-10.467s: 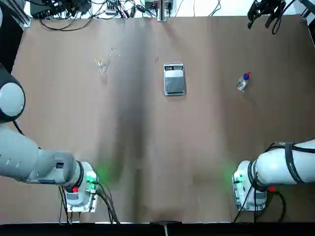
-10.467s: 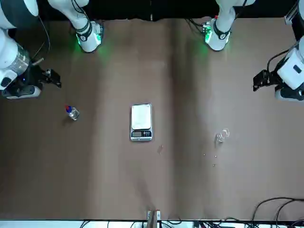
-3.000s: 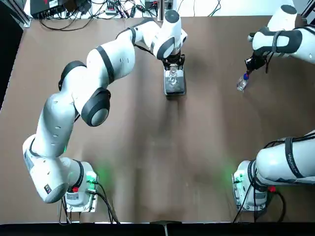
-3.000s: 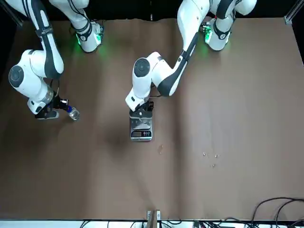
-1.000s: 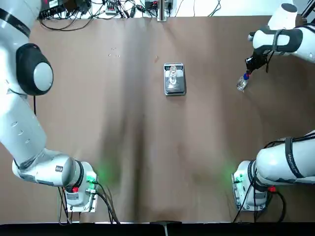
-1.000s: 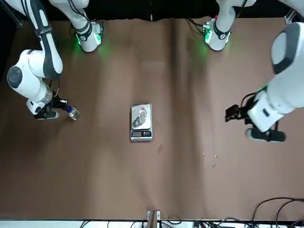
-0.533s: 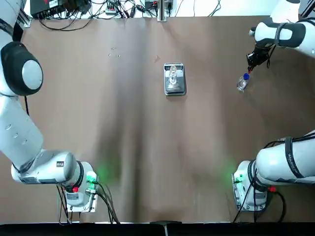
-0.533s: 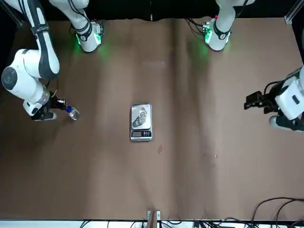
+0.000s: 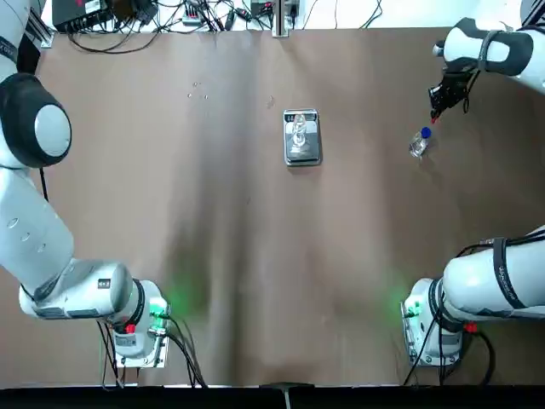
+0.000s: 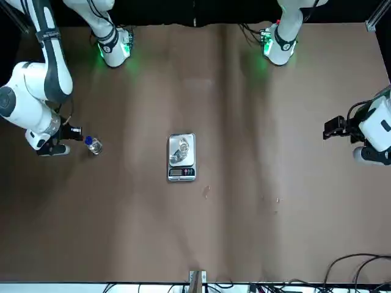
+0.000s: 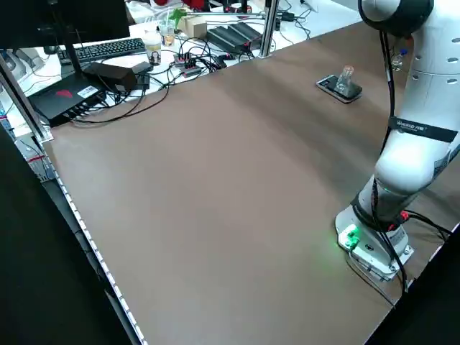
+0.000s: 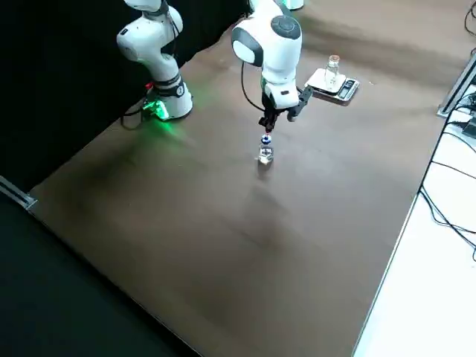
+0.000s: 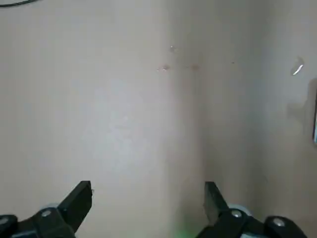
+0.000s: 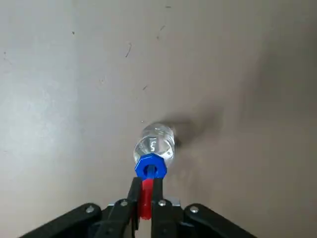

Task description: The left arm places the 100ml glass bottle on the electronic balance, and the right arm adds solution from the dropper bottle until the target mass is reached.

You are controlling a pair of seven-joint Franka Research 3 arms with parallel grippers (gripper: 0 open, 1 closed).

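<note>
The electronic balance (image 9: pixel 302 153) lies near the table's middle, its display at the far end. The 100ml glass bottle (image 9: pixel 299 130) stands upright on its pan, also seen in the right side view (image 12: pixel 332 67). The dropper bottle (image 9: pixel 418 146) stands on the table at the right, its blue collar (image 14: pixel 150 167) on top. My right gripper (image 14: pixel 145 188) hangs just over it, shut on the red dropper bulb (image 14: pixel 145 203). My left gripper (image 13: pixel 147 196) is open with nothing in it, far out over the table's left side (image 10: pixel 335 127).
Cables, a keyboard and electronics (image 11: pixel 108 50) crowd the table's far edge. Both arm bases (image 9: pixel 140 319) glow green at the near edge. A few small specks (image 9: pixel 197 89) lie on the bare brown table (image 9: pixel 255 256) at the far left.
The left gripper has let go of the glass bottle on the balance and drawn back to the left. The right gripper, closed over the dropper, has come down well lower.
</note>
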